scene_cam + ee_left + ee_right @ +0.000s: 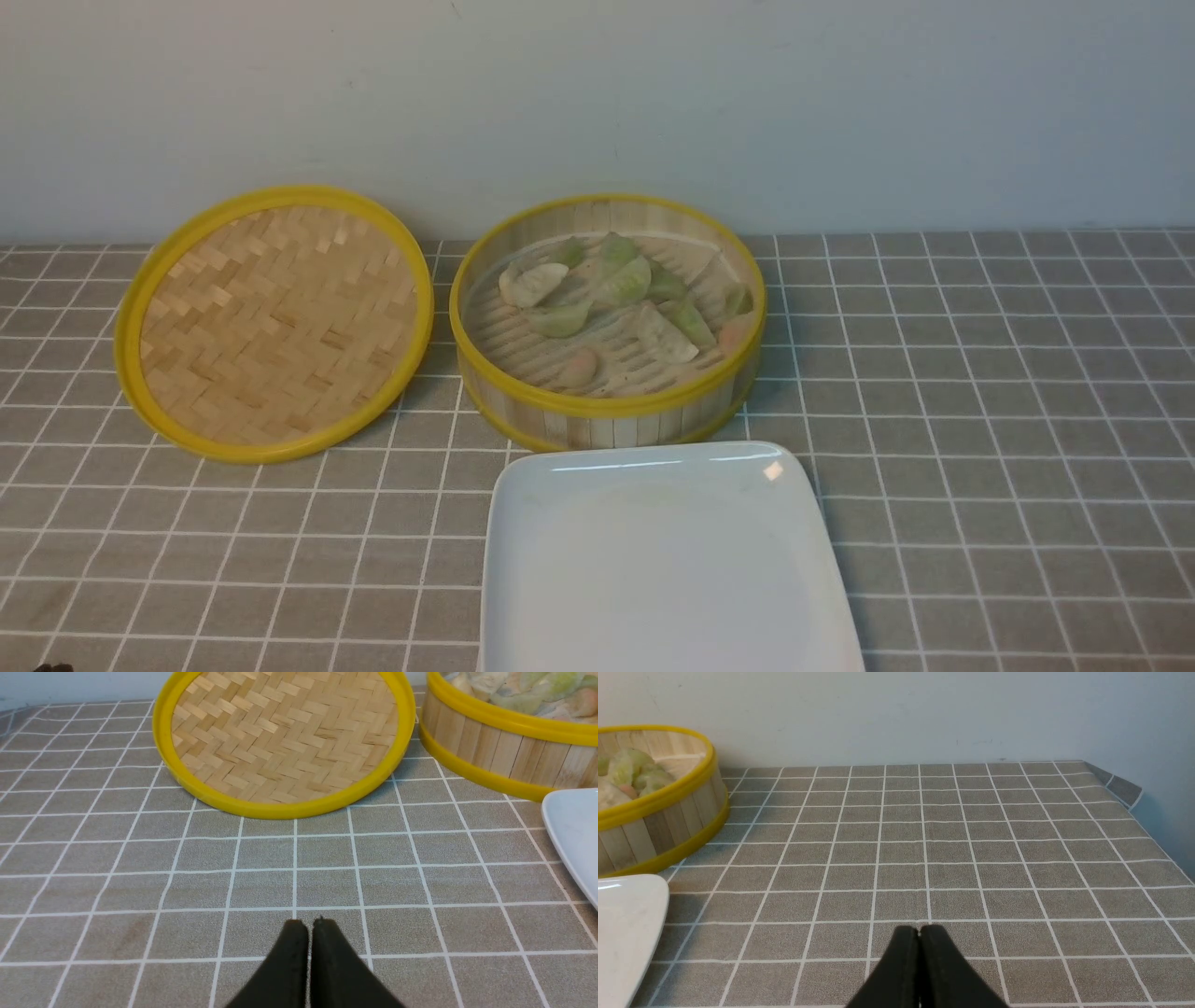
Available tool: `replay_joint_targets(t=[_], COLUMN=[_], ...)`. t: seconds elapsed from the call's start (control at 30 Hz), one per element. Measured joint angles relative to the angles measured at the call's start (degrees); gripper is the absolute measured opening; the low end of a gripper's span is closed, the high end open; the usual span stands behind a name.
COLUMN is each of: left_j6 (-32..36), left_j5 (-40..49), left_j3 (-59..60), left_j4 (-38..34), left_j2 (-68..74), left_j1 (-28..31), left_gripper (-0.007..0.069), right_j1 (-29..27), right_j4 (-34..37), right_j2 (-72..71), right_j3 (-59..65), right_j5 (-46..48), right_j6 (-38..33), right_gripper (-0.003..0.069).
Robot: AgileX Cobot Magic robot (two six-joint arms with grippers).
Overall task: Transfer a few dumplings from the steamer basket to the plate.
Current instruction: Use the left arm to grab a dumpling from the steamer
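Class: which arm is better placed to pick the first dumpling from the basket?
Probably right: the right claw, shut, has only cloth before the basket; the left claw, also shut, faces the lid.

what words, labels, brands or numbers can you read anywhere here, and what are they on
None: no text, number or logo shows in any view.
The plate, steamer basket, woven lid and wall are unmarked.
The tablecloth carries only a white grid.
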Motion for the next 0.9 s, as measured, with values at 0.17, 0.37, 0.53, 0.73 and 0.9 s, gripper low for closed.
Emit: replay_joint_targets(t=[0.17,0.37,0.53,0.73,0.9], left_j6=[0.00,0.00,0.00,-4.79,-9.34], left_j5=[0.00,0.00,-0.29,-6.52,-11.15], left_j3=[0.00,0.00,0.05,0.22,0.22], left_j4=[0.00,0.00,0.05,-8.21,-20.81], left_j2=[0.00,0.00,0.00,0.00,0.00], left_j1=[0.00,0.00,0.00,0.00,0.00], left_gripper=[-0.0005,-0.0005,-0.0005,-0.0005,-0.0005], right_j1=[0.00,0.00,0.00,0.00,0.00], right_j4=[0.00,0.00,0.00,0.00,0.00], right_j2=[0.00,0.00,0.00,0.00,0.00], right_j3=[0.00,0.00,0.00,0.00,0.00], right_j5=[0.00,0.00,0.00,0.00,0.00], right_j6=[0.00,0.00,0.00,0.00,0.00], right_gripper=[-0.0013,-0.0013,-0.0013,-0.0013,-0.0013])
